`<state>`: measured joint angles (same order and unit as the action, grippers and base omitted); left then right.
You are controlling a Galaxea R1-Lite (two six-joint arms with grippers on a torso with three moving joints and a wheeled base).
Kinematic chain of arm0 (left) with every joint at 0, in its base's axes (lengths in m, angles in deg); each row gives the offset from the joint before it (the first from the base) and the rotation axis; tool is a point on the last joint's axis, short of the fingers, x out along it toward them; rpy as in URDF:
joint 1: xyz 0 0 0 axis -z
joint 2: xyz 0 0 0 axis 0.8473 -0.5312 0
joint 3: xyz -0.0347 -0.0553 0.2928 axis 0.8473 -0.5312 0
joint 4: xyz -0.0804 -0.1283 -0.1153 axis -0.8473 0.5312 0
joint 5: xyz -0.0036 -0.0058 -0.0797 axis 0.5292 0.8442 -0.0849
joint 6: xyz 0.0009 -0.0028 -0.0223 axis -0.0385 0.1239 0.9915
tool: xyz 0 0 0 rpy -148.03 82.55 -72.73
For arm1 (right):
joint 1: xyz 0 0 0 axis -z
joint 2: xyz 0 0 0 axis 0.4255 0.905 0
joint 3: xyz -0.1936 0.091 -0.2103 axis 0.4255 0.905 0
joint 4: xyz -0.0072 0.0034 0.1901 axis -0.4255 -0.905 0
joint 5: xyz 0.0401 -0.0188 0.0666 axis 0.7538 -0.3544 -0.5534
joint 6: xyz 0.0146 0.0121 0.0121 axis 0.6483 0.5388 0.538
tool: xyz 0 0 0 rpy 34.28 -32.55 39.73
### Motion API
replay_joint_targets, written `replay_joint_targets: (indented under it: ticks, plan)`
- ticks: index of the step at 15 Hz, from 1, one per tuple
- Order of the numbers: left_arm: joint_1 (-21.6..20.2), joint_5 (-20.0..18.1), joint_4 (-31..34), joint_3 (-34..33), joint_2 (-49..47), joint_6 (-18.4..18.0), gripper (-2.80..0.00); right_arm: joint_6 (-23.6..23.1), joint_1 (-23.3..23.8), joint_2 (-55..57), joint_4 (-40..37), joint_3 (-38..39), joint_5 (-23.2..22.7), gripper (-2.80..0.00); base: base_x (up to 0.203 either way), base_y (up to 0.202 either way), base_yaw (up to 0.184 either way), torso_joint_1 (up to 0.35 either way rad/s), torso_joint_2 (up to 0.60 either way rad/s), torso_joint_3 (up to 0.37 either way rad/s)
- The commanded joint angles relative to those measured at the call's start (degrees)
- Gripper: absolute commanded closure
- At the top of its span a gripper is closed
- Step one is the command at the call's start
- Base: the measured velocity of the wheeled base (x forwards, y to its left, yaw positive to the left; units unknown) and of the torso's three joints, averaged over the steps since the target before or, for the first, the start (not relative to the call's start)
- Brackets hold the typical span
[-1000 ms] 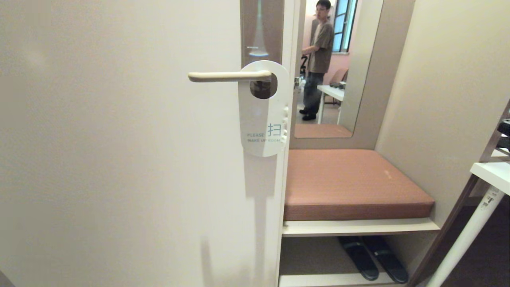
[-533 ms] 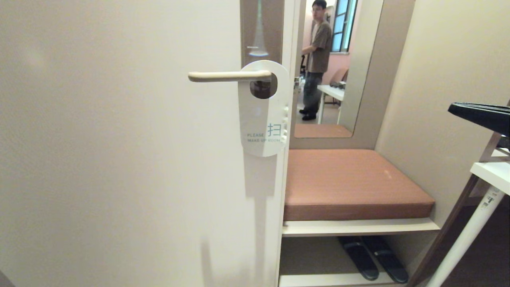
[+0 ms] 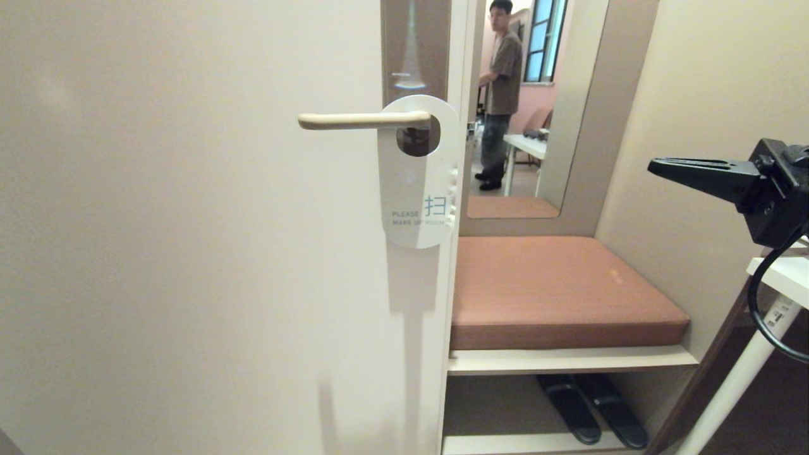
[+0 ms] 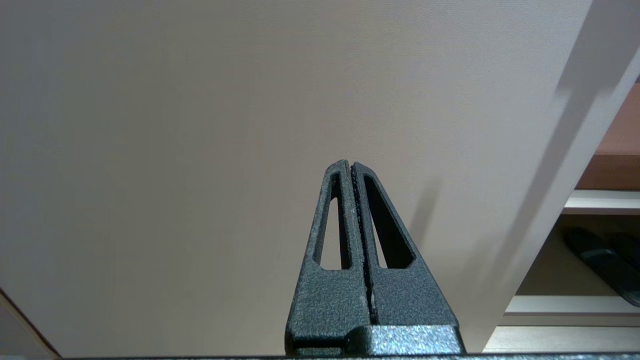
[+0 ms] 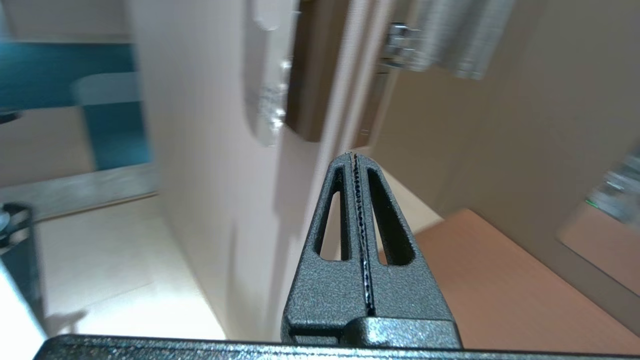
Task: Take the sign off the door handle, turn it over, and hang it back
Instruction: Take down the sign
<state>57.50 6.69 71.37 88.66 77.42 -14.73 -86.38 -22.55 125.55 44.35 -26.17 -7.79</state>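
A: While we go left to right, what's first?

B: Door [image 3: 189, 253], cream, fills the left half. Door handle [image 3: 363, 120] is level, lever tip pointing left, its elbow on a brown plate [image 3: 414, 44].

A: And the sign [image 3: 418, 183]?

B: Hanging on the handle by its hole, right at the elbow end, against the door edge. White face out, blue "PLEASE MAKE UP ROOM" near the bottom. Nothing touching it.

A: Past the door?

B: Mirror [image 3: 537, 107] showing a person [image 3: 502, 95] standing side-on. Below it a brown cushion [image 3: 556, 291] on a shelf, dark slippers [image 3: 594, 411] underneath.

A: Grippers?

B: Right gripper [image 3: 654, 167] at the far right edge of the head view, about level, tips pointing left toward the door, well apart from the sign. Jaws pressed together, nothing in them; its wrist view confirms [image 5: 354, 157], with the sign blurred ahead. A white table [image 3: 780, 272] sits under it.

A: Left gripper [image 4: 349, 164]?

B: Only in its own wrist view, facing the plain door. Closed tight too, empty.
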Motion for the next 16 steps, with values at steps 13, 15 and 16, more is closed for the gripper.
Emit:
replay_joint_targets:
  ticks: [13, 15, 16]
  plan:
    - [0.0, 0.0, 0.0, 0.0, 0.0, 0.0, 0.0, -5.6, -10.2, 13.4, 6.6, -3.8, -3.3, 0.0, 0.0, 0.0, 0.0, 0.0, 0.0, 0.0]
    - [0.0, 0.0, 0.0, 0.0, 0.0, 0.0, 0.0, -6.7, -10.2, 15.2, 6.6, -4.8, -3.3, 0.0, 0.0, 0.0, 0.0, 0.0, 0.0, 0.0]
    - [0.0, 0.0, 0.0, 0.0, 0.0, 0.0, 0.0, -6.8, -10.3, 16.0, 6.6, -5.7, -3.3, 0.0, 0.0, 0.0, 0.0, 0.0, 0.0, 0.0]
